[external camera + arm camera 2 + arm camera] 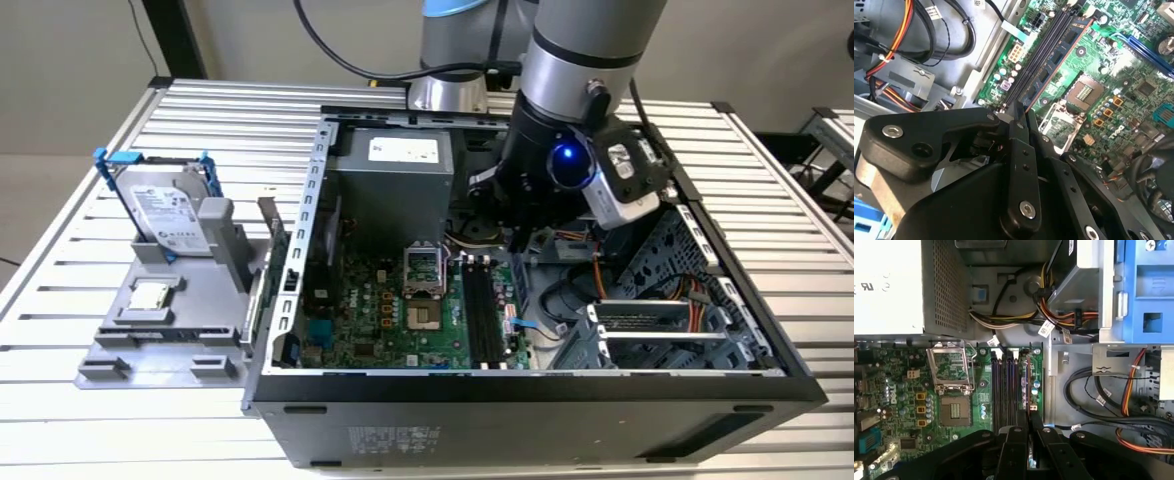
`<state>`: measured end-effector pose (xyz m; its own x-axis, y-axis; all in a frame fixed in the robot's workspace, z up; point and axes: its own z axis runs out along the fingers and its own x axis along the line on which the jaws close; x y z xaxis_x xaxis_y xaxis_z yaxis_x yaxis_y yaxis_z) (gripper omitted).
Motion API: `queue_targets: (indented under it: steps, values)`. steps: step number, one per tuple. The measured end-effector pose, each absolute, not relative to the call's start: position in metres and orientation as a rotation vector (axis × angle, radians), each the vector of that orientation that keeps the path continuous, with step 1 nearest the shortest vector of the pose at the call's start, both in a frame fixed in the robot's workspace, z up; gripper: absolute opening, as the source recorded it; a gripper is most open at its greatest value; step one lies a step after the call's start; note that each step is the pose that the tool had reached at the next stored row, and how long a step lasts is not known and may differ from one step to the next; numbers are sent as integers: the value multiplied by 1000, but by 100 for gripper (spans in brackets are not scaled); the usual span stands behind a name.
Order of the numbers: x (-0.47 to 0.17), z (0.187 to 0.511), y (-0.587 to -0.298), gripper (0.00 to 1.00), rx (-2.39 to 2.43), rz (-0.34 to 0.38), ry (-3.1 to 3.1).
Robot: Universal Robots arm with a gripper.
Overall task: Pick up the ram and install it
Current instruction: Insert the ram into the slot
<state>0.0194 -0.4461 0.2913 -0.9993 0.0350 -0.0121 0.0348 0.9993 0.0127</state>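
Observation:
My gripper hangs inside the open computer case, over the far end of the memory slots on the green motherboard. Both wrist views show its black fingers pressed together on the ram, a thin greenish board with dark chips. The ram reaches out from the fingertips along the black slots. In the first wrist view the ram appears edge-on, just beside the slots on the cable side, with my gripper closed around its near end. Whether its lower edge touches a slot is hidden.
The bare processor socket lies beside the slots, with the grey power supply behind it. Bundled cables and a drive cage fill the exterior view's right. Outside the case, a hard drive in a blue bracket stands on a grey fixture.

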Motion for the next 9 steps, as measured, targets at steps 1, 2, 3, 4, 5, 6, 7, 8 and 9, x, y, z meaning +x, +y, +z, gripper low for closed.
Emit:
queue_targets:
  steps: [1,2,3,4,5,6,7,8,9]
  values:
    - [19,290,-446,0,55,20,3129]
    - [19,288,-446,0,55,20,3129]
    - [19,286,-446,0,55,20,3129]
    - [19,284,-446,0,55,20,3129]
    - [19,282,-446,0,55,20,3129]
    - [19,280,-446,0,54,19,3129]
    - [19,279,-446,0,55,18,3129]
    - [19,277,-446,0,55,18,3129]
    - [19,275,-446,0,55,16,3129]
